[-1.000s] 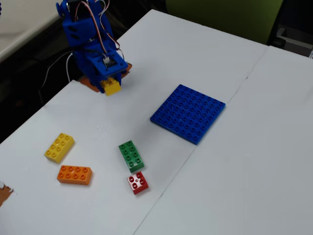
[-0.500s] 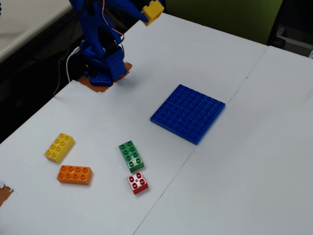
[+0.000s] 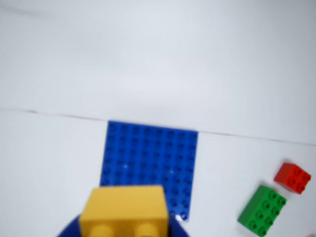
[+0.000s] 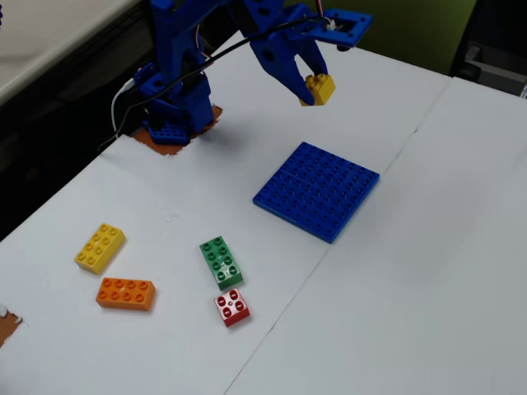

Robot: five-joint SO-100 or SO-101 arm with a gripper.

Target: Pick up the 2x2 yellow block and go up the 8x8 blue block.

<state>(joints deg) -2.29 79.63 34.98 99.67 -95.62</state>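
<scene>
The gripper (image 4: 313,87) is clamped on the yellow block (image 4: 319,88), held in the air above the table (image 4: 428,247), straight above the blue plate (image 4: 317,190) in the fixed view; the wrist view shows the yellow block (image 3: 123,211) over the blue plate's (image 3: 148,158) near edge; the green brick (image 4: 221,262) and red brick (image 4: 232,307) lie below-left of the plate; farther left lie the long yellow brick (image 4: 100,247) and orange brick (image 4: 125,293).
</scene>
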